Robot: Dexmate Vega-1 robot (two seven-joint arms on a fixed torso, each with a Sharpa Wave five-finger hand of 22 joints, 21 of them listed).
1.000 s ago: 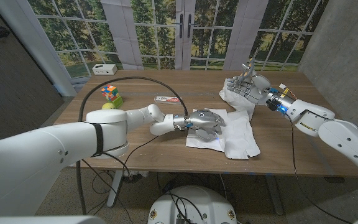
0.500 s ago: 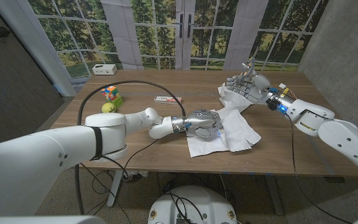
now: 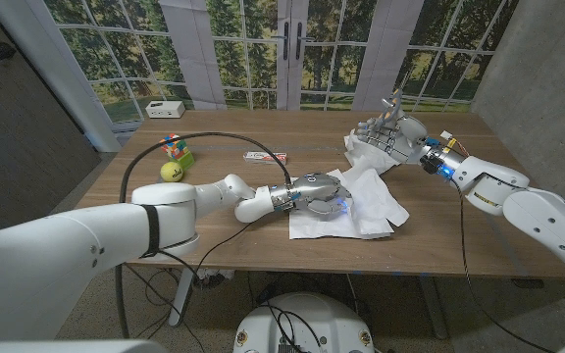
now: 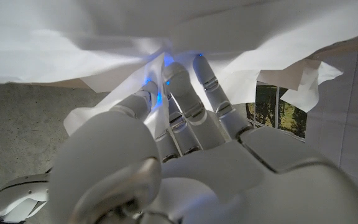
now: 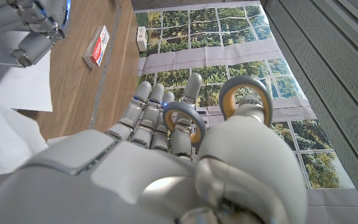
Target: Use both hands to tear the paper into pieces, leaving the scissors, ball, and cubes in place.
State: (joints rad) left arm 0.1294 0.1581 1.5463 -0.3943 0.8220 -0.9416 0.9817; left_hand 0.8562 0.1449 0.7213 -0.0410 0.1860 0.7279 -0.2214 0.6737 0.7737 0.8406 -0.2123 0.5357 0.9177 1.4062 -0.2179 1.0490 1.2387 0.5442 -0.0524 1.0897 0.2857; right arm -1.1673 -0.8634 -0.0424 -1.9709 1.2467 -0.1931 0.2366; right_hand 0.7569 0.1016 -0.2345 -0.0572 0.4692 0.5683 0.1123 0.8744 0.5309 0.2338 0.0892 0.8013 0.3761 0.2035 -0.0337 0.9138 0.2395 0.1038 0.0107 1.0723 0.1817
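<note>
A crumpled white paper (image 3: 369, 201) stretches along the table to beneath my right hand (image 3: 387, 138), which is raised over the far right of the table and holds scissors. Grey scissors handles (image 3: 395, 101) with yellow rims (image 5: 244, 99) stick up beside that hand's thumb. My left hand (image 3: 318, 190) grips the paper's near-left part, its fingers (image 4: 179, 81) curled into the sheet (image 4: 92, 37); the right wrist view also catches the left hand (image 5: 27, 25). A yellow-green ball (image 3: 172, 172) and a coloured cube (image 3: 173, 144) sit at the far left.
A small red-and-white box (image 3: 266, 156) (image 5: 97, 46) lies mid-table behind my left hand. At the far left edge of the wooden table (image 3: 224, 127) stands a white box (image 3: 165, 108). A black cable (image 3: 214, 134) arcs over the left half.
The paper's near flap has been drawn up and bunched toward the middle. My left hand has slid a little toward me with the paper; the right hand has stayed raised.
</note>
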